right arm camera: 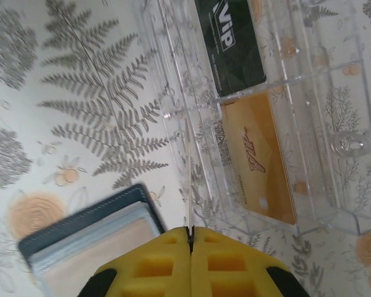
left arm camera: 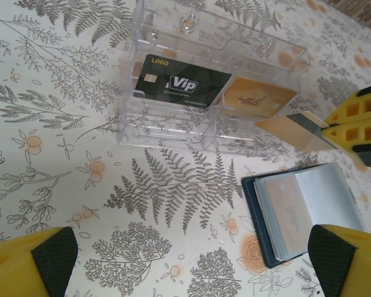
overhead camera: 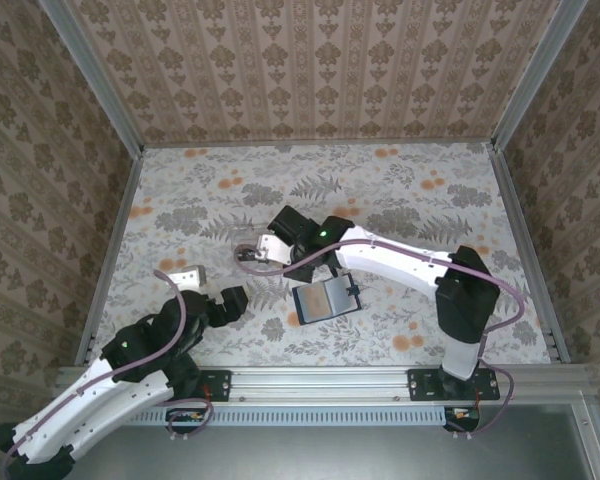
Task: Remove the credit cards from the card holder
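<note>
Fern and orange-blossom print covers the tablecloth (overhead camera: 400, 190), and we see brown damask wallpapered walls (overhead camera: 310, 70) closing it in on three sides.

At the right gripper (right arm camera: 190, 234) the yellow fingers are pressed together on a beige card (left arm camera: 290, 129) with a dark stripe along one face. The wrist camera catches this card edge-on, as a thin line rising from the fingertips. From the other arm's camera we see it tilted, off the cloth, its free end over the near corner of a clear plastic box (left arm camera: 173, 124).

Just below and to the left of those fingers lies the card holder (left arm camera: 309, 204). It is spread open and flat on the cloth, a dark navy cover showing as a rim around greyish-blue transparent sleeves. A pale card shows through the left sleeve; we cannot tell what the right sleeve holds.

Beyond the fingertips the box sits on the cloth, with dividers splitting it into compartments. A black VIP card (left arm camera: 182, 80) lies flat in one compartment and a gold card (right arm camera: 260, 154) lies flat in the next. The held card crosses in front of the box wall beside the gold card.

The left gripper (left arm camera: 191, 257) hovers over bare cloth with its fingers (left arm camera: 52, 253) spread wide and nothing between them. Its right finger overlaps the near corner of the card holder in its own camera, and the box is well ahead of both fingers. From above, the right arm reaches across the table over the card holder's far side.
</note>
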Robot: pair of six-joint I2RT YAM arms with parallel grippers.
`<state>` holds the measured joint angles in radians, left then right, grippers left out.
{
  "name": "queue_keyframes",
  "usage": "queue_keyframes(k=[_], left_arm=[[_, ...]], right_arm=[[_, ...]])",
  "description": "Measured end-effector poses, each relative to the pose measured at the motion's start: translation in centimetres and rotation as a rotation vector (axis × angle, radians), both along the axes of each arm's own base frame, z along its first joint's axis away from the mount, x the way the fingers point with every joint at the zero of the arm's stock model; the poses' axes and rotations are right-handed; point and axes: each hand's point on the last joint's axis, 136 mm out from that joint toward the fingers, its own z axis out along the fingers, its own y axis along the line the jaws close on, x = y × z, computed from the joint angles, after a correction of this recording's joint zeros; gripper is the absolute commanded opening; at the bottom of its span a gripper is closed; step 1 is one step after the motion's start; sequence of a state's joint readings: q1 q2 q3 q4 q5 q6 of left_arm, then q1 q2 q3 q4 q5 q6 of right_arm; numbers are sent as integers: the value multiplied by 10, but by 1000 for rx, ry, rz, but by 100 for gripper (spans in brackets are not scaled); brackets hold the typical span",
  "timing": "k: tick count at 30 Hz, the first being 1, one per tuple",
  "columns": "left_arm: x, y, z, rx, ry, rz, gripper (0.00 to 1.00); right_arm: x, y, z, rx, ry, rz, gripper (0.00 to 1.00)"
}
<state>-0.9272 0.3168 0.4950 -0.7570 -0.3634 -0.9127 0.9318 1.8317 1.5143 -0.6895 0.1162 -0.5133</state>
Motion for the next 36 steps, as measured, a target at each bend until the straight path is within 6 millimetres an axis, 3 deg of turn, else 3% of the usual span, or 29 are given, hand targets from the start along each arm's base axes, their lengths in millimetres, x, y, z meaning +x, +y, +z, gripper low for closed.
queue_keyframes(k=[4, 15, 22, 36], left_arm=[[-1, 0, -2, 4, 6, -1, 100], [-1, 2, -3, 6, 11, 0, 100], [-2, 3, -5, 14, 16, 0, 100], [-3, 3, -5, 11, 14, 1, 100]], right_arm=[[8, 3, -8, -79, -57, 69, 0], [25, 8, -7, -167, -150, 166, 0], [31, 6, -29, -216, -132, 169, 0], [39, 4, -29, -202, -139, 146, 0]])
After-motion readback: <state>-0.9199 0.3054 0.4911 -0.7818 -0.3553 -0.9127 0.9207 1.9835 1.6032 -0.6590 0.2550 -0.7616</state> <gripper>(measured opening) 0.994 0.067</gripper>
